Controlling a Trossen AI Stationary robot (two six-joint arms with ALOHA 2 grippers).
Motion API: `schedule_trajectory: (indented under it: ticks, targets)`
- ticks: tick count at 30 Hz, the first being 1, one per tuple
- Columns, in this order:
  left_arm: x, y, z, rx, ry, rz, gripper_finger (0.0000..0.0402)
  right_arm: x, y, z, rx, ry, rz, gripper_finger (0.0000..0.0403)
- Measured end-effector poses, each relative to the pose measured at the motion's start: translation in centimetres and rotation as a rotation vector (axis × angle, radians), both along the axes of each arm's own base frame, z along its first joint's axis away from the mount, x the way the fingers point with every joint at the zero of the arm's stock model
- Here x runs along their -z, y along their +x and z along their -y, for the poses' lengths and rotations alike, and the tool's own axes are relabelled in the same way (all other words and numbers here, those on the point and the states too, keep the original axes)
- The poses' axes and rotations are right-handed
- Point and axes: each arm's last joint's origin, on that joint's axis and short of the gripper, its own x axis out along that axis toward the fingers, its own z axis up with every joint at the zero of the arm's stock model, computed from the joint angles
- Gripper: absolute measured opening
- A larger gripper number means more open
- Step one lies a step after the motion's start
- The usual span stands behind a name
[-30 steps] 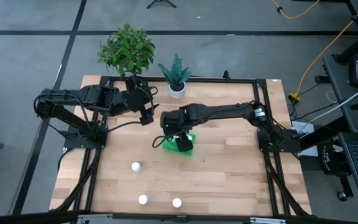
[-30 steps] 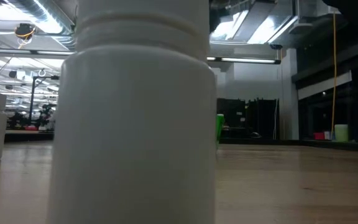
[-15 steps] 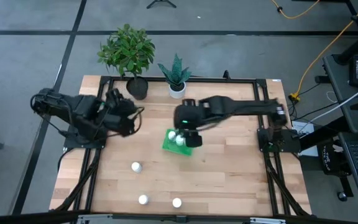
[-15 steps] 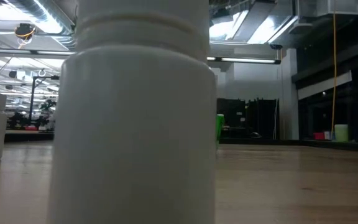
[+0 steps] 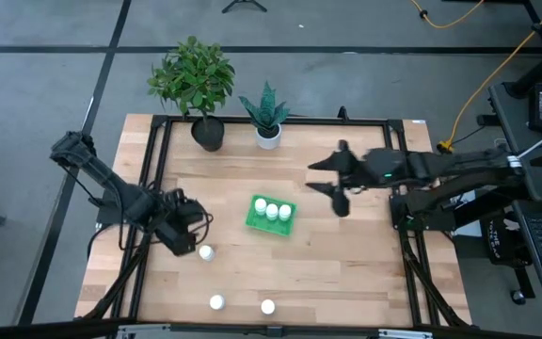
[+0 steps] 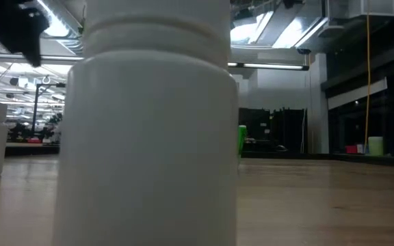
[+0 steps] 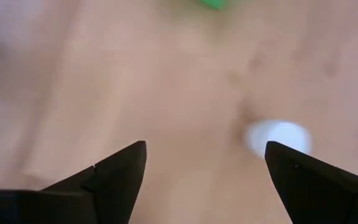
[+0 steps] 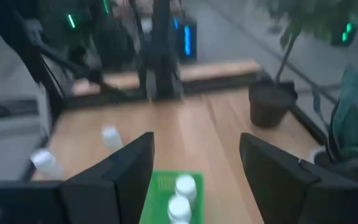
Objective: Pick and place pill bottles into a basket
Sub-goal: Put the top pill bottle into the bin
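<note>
The green basket (image 5: pixel 271 216) sits mid-table with three white pill bottles (image 5: pixel 273 210) standing in it; it also shows in the right wrist view (image 8: pixel 164 190). Three more bottles stand on the wood: one at the left (image 5: pixel 206 252) and two near the front edge (image 5: pixel 216 302) (image 5: pixel 267 306). My left gripper (image 5: pixel 194 242) is open and empty, just beside the left bottle, which lies ahead of its fingers (image 7: pixel 277 137). My right gripper (image 5: pixel 316 176) is open and empty, to the right of the basket and above the table. In the low view one bottle (image 6: pixel 149 130) fills the picture.
A leafy plant in a dark pot (image 5: pixel 196 80) and a spiky plant in a white pot (image 5: pixel 267 118) stand at the table's far edge. A black frame (image 5: pixel 384 121) runs round the table. Bare wood lies to the right of the basket.
My right gripper has drawn away from over the basket, up and toward the table's right edge, uncovering the three bottles in it. My left gripper has swung from beside the dark plant pot toward the near edge, down to the left loose bottle.
</note>
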Motion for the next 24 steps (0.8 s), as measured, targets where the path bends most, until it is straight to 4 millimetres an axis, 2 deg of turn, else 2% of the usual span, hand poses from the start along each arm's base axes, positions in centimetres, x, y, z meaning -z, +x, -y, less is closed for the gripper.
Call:
schedule_trajectory:
  ticks: [4,7,12,18,24]
  targets:
    - [0.5,0.8,0.7,-0.016,-0.077,0.052,0.0343,0.1,-2.2,0.2,-0.007,-0.008,0.101,0.0238]
    - [0.5,1.2,0.8,-0.037,-0.101,0.070,0.0365,0.2,-3.0,0.4,0.009,-0.017,0.122,0.0238]
    - [1.9,2.3,1.4,-0.076,-0.115,0.020,0.0396,0.6,-3.1,0.3,-0.002,-0.048,0.096,0.0239]
    - [4.7,3.9,2.7,-0.112,-0.106,-0.083,0.0398,0.8,-2.9,0.3,-0.026,-0.133,0.073,0.0239]
    - [6.8,5.2,3.9,-0.146,-0.134,-0.099,0.0398,1.0,-3.0,0.3,-0.042,-0.199,0.045,0.0239]
